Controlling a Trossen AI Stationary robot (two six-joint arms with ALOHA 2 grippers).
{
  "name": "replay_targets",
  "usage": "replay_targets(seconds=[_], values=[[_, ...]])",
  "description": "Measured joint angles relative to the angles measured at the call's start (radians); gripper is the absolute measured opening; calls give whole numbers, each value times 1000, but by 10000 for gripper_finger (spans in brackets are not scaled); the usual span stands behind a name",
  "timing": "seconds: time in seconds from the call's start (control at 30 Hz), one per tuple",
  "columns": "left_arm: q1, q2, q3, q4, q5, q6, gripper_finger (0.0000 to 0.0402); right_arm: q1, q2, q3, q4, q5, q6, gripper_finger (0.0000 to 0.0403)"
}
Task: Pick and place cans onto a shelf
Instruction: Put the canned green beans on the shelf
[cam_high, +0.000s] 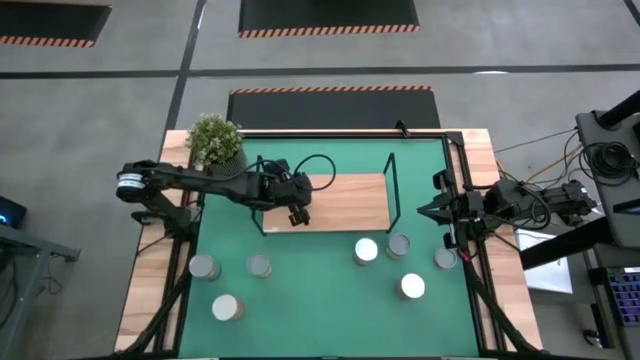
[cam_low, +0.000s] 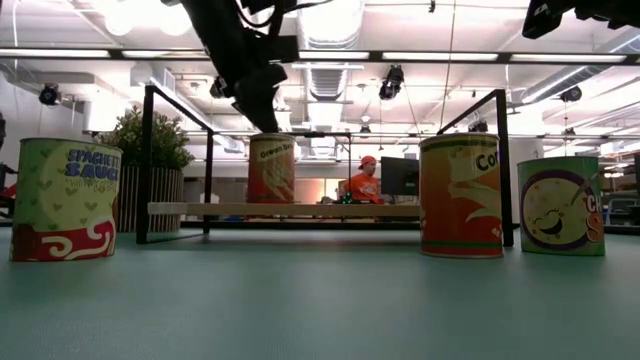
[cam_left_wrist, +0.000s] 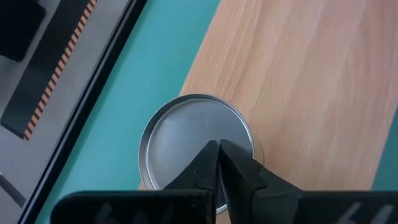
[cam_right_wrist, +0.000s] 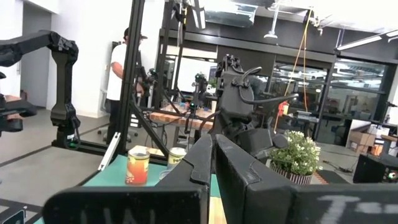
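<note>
Your left gripper (cam_left_wrist: 217, 149) hangs pinched together, empty, directly above a can (cam_left_wrist: 196, 146) standing on the shelf (cam_high: 350, 200) board at centre-left of the high view. Placement looks done; next, lift clear and pick among the cans (cam_high: 366, 251) below. Right gripper (cam_high: 425, 211) waits closed at right.

Shelf (cam_high: 350, 200): pale wood board, fine straight grain, smooth, matt; thin black metal wire frame, slight sheen.
Cans (cam_high: 366, 251): silver metal, round tops shiny, some glaring white under lights; can (cam_left_wrist: 196, 140) on board has smooth brushed-looking lid with raised rim. Sides wrapped in printed paper labels, soft gloss.
Mat (cam_high: 320, 310): green, smooth, matt, faint reflection in low view.
Table (cam_high: 150, 290): light wood, matt.
Left gripper (cam_left_wrist: 217, 151): fingers black plastic, matt, slightly grainy.
Plant pot (cam_low: 150, 198): ribbed, dull.
</note>
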Motion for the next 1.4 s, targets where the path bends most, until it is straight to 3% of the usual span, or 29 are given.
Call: replay_targets(seconds=[0.27, 1.4], values=[[4, -5, 35, -95, -20, 18, 0, 0, 0, 0, 0, 0, 0, 9], [74, -7, 18, -188, -103, 24, 0, 0, 0, 0, 0, 0, -1, 9]])
